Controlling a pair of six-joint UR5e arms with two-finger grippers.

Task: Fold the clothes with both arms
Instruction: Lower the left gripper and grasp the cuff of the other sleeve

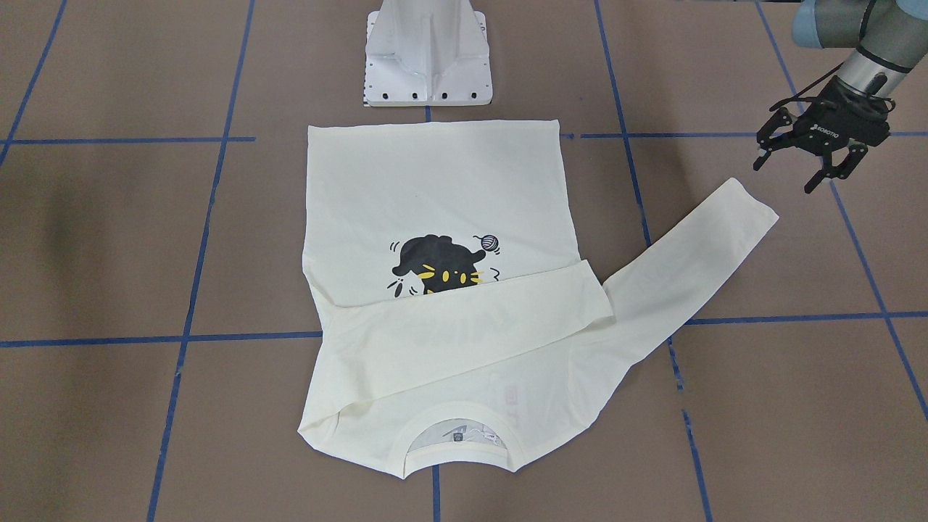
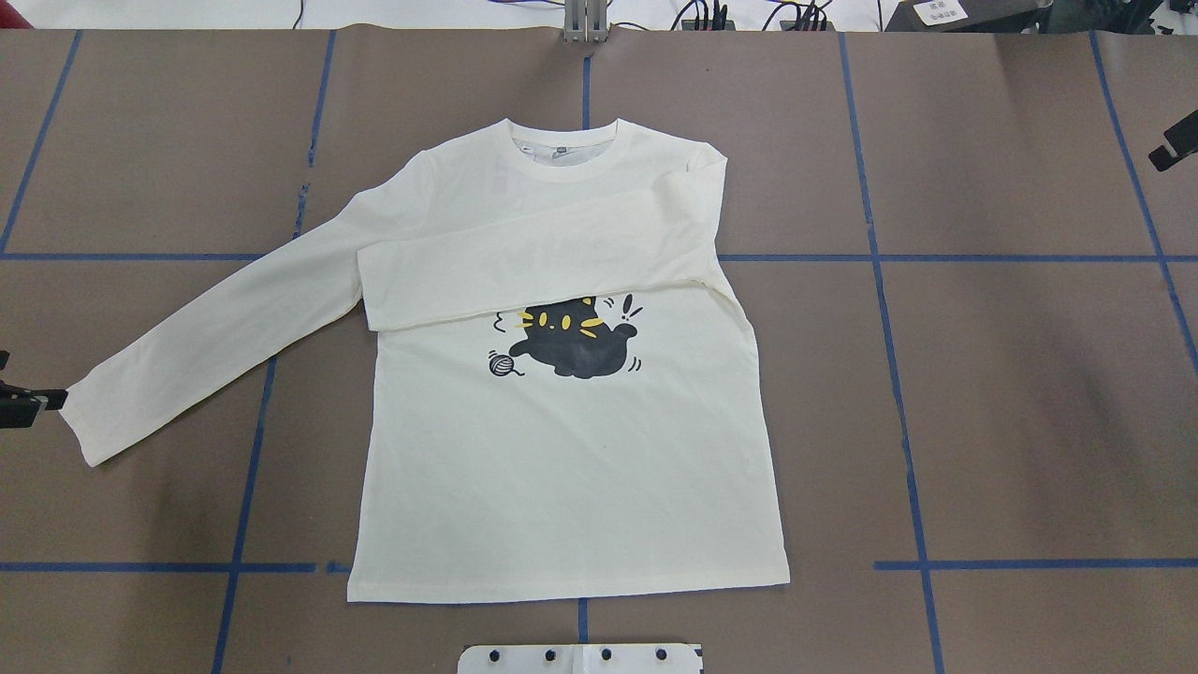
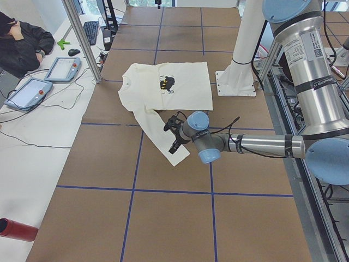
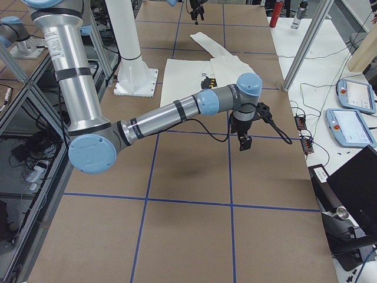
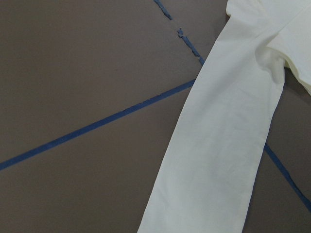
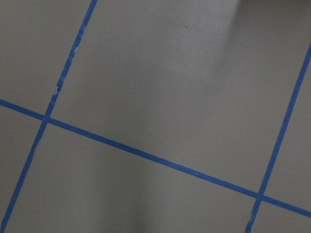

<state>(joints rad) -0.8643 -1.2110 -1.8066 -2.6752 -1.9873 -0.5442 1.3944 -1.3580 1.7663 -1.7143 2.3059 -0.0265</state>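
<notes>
Shirt: a cream long-sleeved T-shirt with a black cat print [image 2: 562, 449] lies flat, print side up, in the middle of the brown paper-covered worktop [image 2: 1011, 393]. Its hem is toward the robot's edge and its collar toward the far edge.
Folded sleeve: the sleeve on the robot's right [image 2: 533, 271] is laid across the chest, and its lower edge overlaps the top of the cat.
Outstretched sleeve: the other sleeve [image 2: 215, 328] runs slantwise and flat toward the worktop's left end.
Left tool: the black two-finger tool of the left arm [image 1: 783, 177] hangs above the worktop near that sleeve's cuff, clear of the cloth. Its fingers are spread apart with nothing between them.
Right tool: the black two-finger tool of the right arm [image 4: 244, 141] hangs over bare paper toward the worktop's right end, well apart from the shirt. From where I stand I cannot tell whether its fingers are apart or together.
Grid: blue tape lines [image 2: 898, 374] cross the paper, and some run under the shirt.
Base: a white metal pedestal [image 1: 428, 58] stands at the robot's edge, just beside the hem.
Onlooker's side: a person in a dark top [image 3: 22, 43] is beyond the far edge, near two grey handheld screens [image 3: 46, 82].
</notes>
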